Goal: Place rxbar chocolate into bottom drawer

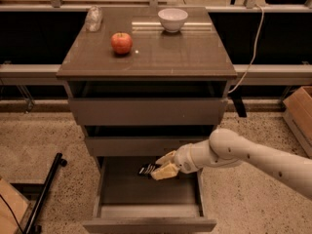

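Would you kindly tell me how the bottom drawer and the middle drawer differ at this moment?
The bottom drawer is pulled far out, its floor showing; the middle drawer is barely out. The gripper holds the rxbar, fingers shut on it, over the bottom drawer, below the middle drawer's front. Both have plain, handleless grey-brown fronts.
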### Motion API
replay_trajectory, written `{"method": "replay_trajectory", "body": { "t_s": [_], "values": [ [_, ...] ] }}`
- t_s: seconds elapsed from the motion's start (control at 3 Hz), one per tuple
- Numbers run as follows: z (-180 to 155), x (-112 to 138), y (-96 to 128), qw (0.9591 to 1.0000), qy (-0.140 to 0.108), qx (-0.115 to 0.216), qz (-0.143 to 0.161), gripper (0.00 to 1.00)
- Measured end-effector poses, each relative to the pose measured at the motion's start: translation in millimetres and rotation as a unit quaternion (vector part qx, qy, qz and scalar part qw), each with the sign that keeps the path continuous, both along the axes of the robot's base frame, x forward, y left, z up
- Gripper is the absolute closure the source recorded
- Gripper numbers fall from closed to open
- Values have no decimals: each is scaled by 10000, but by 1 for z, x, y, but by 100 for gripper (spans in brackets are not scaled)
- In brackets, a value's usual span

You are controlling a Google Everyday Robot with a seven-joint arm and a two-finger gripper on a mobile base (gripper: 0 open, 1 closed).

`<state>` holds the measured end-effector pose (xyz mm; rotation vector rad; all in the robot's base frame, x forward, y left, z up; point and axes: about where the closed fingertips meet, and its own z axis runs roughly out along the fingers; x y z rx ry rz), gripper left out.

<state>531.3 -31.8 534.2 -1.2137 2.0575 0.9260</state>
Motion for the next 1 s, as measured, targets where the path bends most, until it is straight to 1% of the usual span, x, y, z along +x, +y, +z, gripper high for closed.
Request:
{"method": "replay_trajectory", "body": {
  "t_s": [0.33,0.67,1.0],
  "values": [
    [-58,-2,12,9985,371,341,-219,100],
    [-60,-3,13,9984,392,348,-215,100],
    [-81,-2,21,9985,408,249,-271,100]
  ]
}}
